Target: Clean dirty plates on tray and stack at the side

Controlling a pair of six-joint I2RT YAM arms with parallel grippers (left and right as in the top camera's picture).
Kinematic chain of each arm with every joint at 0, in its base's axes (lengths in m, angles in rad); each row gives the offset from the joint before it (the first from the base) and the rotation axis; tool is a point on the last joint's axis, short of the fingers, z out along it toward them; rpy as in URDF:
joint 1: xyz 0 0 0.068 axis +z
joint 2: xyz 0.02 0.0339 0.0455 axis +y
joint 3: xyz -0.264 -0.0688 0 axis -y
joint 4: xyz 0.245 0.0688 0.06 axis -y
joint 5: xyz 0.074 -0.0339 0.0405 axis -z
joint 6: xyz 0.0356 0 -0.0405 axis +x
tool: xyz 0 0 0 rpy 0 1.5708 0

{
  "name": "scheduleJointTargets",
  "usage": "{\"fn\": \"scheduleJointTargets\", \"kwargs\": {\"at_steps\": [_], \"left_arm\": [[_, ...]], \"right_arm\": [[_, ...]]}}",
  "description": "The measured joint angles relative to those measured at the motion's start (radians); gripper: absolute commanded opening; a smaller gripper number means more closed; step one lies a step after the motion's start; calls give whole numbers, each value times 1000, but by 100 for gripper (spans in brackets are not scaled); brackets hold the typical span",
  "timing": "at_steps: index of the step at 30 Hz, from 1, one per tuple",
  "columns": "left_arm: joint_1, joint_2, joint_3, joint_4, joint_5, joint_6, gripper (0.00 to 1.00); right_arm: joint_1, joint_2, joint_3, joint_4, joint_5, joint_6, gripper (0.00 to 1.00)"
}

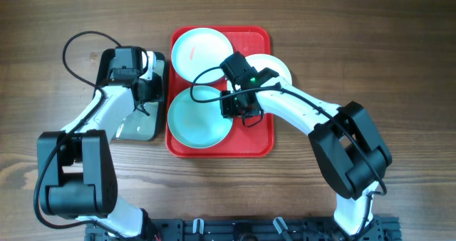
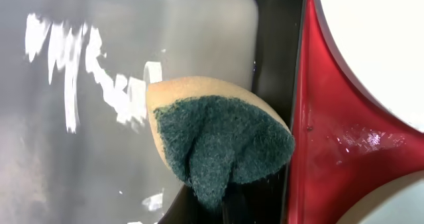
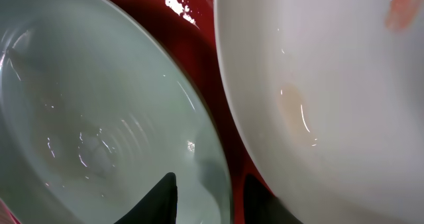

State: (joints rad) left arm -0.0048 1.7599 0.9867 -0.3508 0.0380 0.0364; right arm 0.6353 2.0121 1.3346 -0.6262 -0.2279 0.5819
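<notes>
On the red tray lie three plates. A pale turquoise plate with a reddish smear sits at the back left. A second turquoise plate is at the front, and a white plate at the back right is partly under my right arm. My right gripper straddles the front plate's rim, one finger inside and the other on the tray side, not yet shut on it. My left gripper is shut on a yellow and green sponge over the metal pan.
The black-rimmed metal pan stands just left of the tray, its wet floor gleaming. Cables loop over the wood table behind both arms. The smeared plate lies close beside my right fingers.
</notes>
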Motion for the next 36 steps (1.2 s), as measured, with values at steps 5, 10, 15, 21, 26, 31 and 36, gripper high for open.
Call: {"fn": "scheduleJointTargets", "kwargs": {"at_steps": [5, 10, 15, 21, 26, 31, 36], "left_arm": [[0, 0, 0, 0, 13, -44, 4], [0, 0, 0, 0, 19, -85, 4], [0, 0, 0, 0, 22, -112, 4], [0, 0, 0, 0, 24, -133, 4], [0, 0, 0, 0, 23, -140, 4], [0, 0, 0, -28, -35, -147, 4], [-1, 0, 0, -107, -98, -148, 4]], "right_arm": [[0, 0, 0, 0, 0, 0, 33], [0, 0, 0, 0, 0, 0, 33], [0, 0, 0, 0, 0, 0, 33], [0, 0, 0, 0, 0, 0, 33], [0, 0, 0, 0, 0, 0, 33], [0, 0, 0, 0, 0, 0, 33], [0, 0, 0, 0, 0, 0, 33]]}}
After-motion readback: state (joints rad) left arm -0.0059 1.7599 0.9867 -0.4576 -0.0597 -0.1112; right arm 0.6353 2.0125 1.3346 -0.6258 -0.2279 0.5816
